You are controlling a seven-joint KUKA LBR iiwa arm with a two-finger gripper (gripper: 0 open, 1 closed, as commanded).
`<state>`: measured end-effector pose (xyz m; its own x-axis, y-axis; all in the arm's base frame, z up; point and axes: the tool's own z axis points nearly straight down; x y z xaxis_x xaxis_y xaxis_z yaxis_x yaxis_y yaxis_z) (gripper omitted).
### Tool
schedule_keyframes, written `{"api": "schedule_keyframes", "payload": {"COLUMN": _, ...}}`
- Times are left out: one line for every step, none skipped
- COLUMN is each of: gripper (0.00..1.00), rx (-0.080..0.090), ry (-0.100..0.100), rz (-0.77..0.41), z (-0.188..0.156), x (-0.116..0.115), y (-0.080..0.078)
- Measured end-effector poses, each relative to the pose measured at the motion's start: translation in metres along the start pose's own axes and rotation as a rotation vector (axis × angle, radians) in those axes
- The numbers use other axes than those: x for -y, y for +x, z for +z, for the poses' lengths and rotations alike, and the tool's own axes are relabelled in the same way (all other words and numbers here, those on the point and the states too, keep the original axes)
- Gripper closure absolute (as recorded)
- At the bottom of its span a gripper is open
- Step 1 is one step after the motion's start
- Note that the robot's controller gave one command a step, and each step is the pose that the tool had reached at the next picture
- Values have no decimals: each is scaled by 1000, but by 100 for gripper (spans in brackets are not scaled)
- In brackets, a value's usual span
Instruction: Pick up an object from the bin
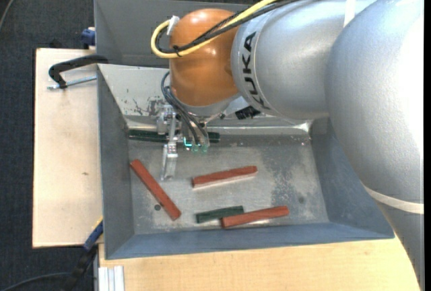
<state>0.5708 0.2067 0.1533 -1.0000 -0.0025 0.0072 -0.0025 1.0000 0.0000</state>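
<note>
Bin floor [296, 162] bare at right. Gripper [170, 168] sits between diagonal red stick [155, 188] and middle red stick [224, 177]; green stick [219, 215] lies near front wall [242, 242].

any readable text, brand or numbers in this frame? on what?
"KUKA": black letters running down the silver casing of the arm, next to the orange wrist cover.
Nothing else can be read: the red and green sticks show no print, and the dark specks on the back wall of the bin form no letters.
</note>
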Motion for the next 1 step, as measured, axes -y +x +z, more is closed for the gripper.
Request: {"api": "schedule_keyframes", "payload": {"gripper": 0, "rx": 2, "ry": 1, "rz": -213, "z": 85, "x": 16, "y": 49}}
